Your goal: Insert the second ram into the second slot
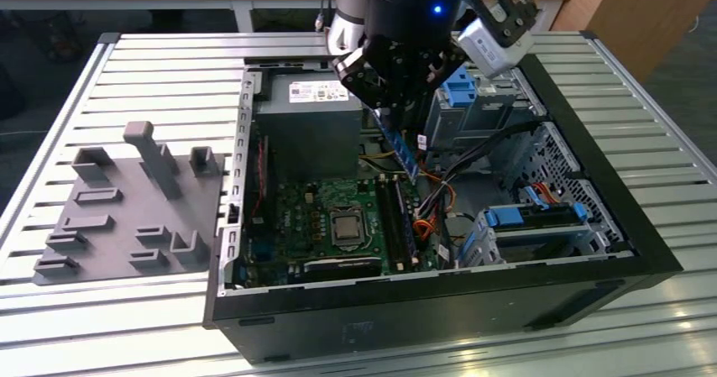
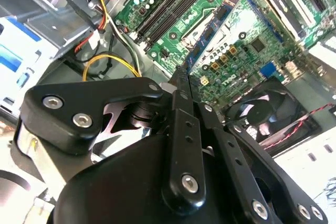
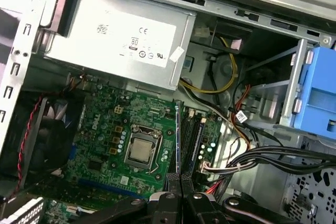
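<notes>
My gripper (image 1: 388, 111) hangs inside the open computer case (image 1: 627, 251), shut on the second ram (image 1: 404, 150), a thin blue stick that slants down toward the motherboard (image 1: 302, 217). In the first wrist view the second ram (image 3: 178, 140) appears edge-on, running out from the fingertips (image 3: 169, 178) above the board, right beside the long dark memory slots (image 3: 197, 140) and the CPU socket (image 3: 140, 150). In the second wrist view the gripper (image 2: 182, 77) holds the stick's blue edge (image 2: 207, 38) over the board, apart from the slots (image 2: 173, 3). I cannot tell which slot is the second slot.
A grey power supply (image 3: 121, 40) fills the case's far end. Blue drive-bay clips (image 1: 538, 217) and bundled cables (image 3: 262, 156) crowd the side next to the slots. A case fan (image 2: 257, 114) sits by the board. A grey fixture tray (image 1: 123, 209) lies on the slatted table.
</notes>
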Robot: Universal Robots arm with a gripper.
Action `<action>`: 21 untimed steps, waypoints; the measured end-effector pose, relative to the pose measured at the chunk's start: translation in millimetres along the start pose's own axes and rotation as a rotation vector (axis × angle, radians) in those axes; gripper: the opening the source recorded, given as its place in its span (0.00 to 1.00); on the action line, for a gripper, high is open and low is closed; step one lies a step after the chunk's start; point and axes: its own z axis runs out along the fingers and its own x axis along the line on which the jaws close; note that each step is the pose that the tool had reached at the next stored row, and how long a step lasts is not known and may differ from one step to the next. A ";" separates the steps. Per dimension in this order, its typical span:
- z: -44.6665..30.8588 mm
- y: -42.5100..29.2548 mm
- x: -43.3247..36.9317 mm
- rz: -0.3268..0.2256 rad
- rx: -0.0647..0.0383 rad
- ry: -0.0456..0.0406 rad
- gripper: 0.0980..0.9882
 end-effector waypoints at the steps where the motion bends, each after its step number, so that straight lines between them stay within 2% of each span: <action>1: 0.2 0.0 0.0 0.017 0.000 -0.0007 0.03; 10: 3.0 -0.1 0.0 0.176 0.004 -0.0064 0.03; 11: 3.7 -0.1 0.0 0.211 0.005 -0.0077 0.03; 14: 4.6 -0.2 0.1 0.228 0.005 -0.0083 0.03; 21: 7.0 -0.3 0.1 0.231 0.005 -0.0084 0.03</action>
